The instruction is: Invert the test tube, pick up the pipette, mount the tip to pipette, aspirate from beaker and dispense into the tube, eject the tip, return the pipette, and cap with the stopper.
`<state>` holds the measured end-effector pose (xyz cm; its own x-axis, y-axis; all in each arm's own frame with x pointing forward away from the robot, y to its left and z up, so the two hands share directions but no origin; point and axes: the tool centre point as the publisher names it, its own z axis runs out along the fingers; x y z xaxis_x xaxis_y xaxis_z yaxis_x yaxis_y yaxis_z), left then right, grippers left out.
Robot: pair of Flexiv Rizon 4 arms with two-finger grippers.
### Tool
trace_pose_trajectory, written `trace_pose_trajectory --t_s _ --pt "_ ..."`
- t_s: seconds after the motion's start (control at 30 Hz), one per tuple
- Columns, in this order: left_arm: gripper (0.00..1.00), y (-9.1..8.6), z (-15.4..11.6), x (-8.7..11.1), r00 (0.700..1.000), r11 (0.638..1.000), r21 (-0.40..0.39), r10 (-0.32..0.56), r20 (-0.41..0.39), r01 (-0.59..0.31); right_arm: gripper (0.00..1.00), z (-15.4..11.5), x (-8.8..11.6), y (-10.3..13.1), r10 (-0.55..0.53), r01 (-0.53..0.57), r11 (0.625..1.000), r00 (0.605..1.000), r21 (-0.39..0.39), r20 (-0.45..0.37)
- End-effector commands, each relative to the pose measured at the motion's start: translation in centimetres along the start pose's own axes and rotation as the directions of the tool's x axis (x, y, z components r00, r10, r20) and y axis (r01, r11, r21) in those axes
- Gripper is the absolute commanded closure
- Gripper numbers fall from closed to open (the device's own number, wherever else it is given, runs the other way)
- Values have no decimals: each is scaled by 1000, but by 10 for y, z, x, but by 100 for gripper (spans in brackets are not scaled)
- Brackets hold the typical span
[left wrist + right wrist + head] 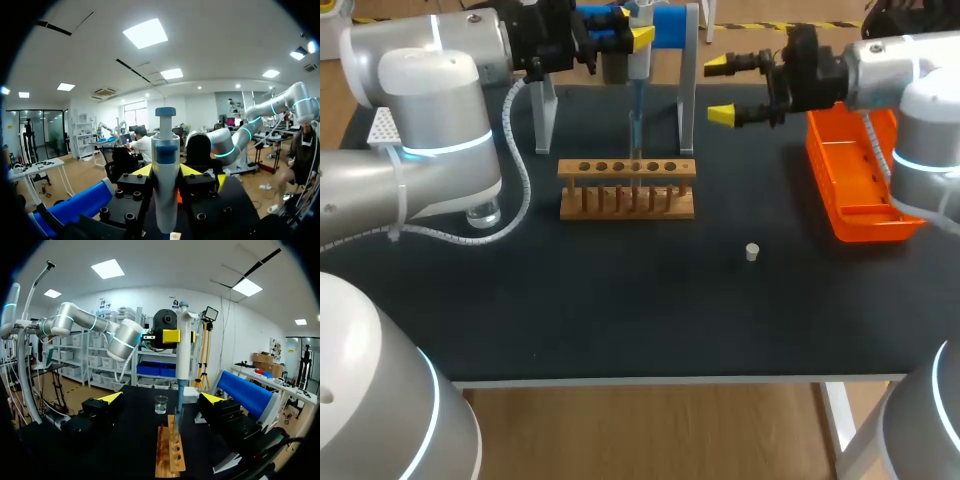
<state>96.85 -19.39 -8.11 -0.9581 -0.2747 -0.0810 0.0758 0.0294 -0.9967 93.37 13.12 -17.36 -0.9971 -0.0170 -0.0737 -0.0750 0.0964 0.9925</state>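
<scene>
Head view: left gripper (632,38) clamped on pipette (639,64), tip inside test tube (636,150) in wooden rack (627,190). Right gripper (720,91) fingers apart. Hold pipette vertical while dispensing.

Top of pipette (638,62) cut off by upper edge in head view, its lower end cut off in left wrist view, beaker (483,212) mostly hidden behind left arm (430,110), tip rack (382,127) partly covered by same arm, pipette's reach into test tube (175,429) too small to tell.
</scene>
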Motion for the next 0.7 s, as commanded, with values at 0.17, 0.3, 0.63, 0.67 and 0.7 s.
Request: trace_pose_trajectory --t_s 0.17,0.3,0.63,0.67,0.7 --pt "100 -1 0 0 1000 1000 -1 0 1 0 0 27 -17 -39 41 -39 998 998 39 -45" --pt "100 -1 0 0 1000 1000 -1 0 1 0 0 39 -22 -55 53 -49 997 997 68 -56" --pt "100 -1 0 0 1000 1000 -1 0 1 0 0 72 -25 -76 33 -24 993 996 114 -78" --pt "100 -1 0 0 1000 1000 -1 0 1 0 0 75 -26 -78 27 -17 992 997 124 -78" --pt "100 -1 0 0 1000 1000 -1 0 1 0 0 78 -26 -80 27 -17 992 997 126 -79"
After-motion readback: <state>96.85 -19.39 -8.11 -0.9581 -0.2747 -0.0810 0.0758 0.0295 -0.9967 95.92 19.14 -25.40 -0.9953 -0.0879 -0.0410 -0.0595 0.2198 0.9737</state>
